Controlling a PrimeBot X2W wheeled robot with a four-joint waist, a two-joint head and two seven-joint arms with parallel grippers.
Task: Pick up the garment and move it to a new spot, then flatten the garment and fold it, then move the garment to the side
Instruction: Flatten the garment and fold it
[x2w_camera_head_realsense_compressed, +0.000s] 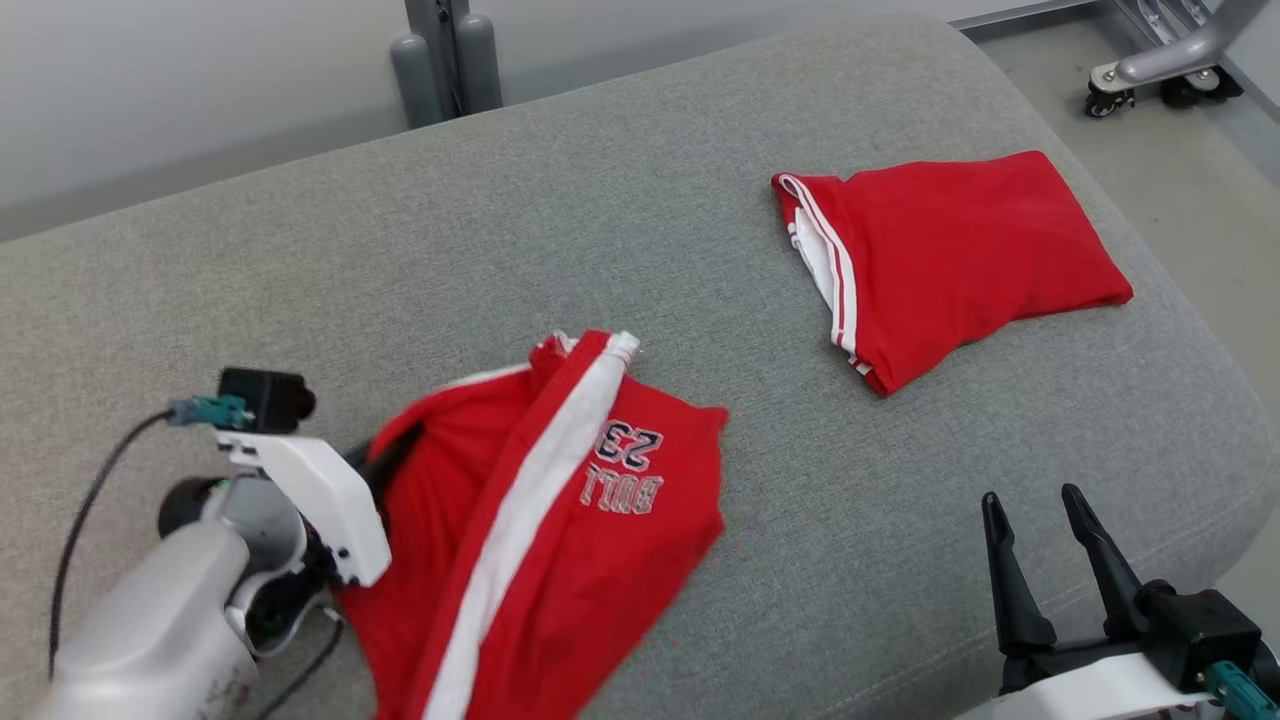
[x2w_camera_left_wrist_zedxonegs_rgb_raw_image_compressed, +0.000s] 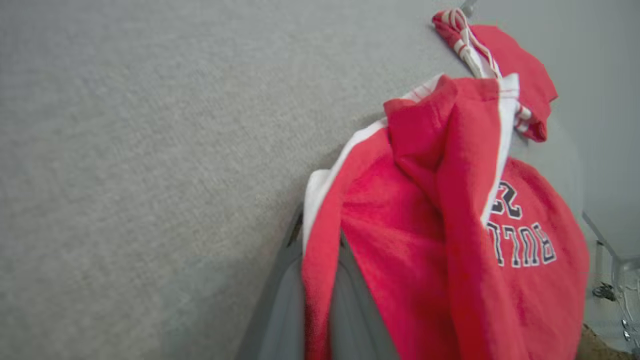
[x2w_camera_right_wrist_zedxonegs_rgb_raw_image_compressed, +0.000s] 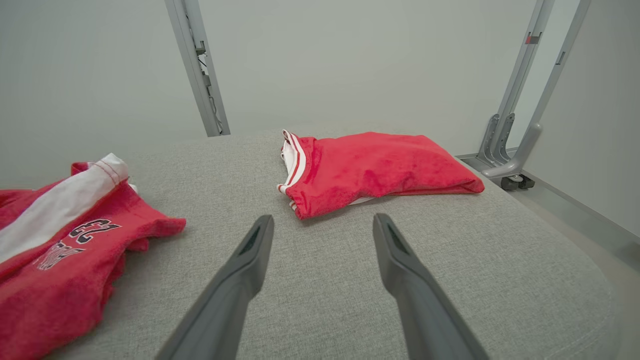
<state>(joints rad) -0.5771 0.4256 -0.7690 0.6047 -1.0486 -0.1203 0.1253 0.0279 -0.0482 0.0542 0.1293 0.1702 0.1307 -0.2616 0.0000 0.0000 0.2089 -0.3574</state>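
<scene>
The red knit garment (x2w_camera_head_realsense_compressed: 560, 530), with a broad white stripe and dark lettering, lies bunched on the near left of the grey fabric cushion (x2w_camera_head_realsense_compressed: 600, 200). Its left edge is gathered up at the left gripper (x2w_camera_left_wrist_zedxonegs_rgb_raw_image_compressed: 320, 250). In the left wrist view the jaws are closed, with a ridge of red cloth pinched between them. How deep the bite goes I cannot make out, since the fabric drapes over the fingertips.

The right gripper (x2w_camera_head_realsense_compressed: 1045, 520) hovers over the near right of the cushion with its jaws spread wide and nothing in them. It is well apart from both cloths. A folded red cloth with white trim (x2w_camera_head_realsense_compressed: 960, 250) rests at the far right, well apart from the first.

The garment looks light, limp and a little fleecy, so it should sag and trail from a single pinch rather than hold any shape. It is unlikely to slip. A hemmed edge or corner, where the layers are doubled, would probably give the surest hold. A second grip on the opposite edge would likely help spread it flat.
</scene>
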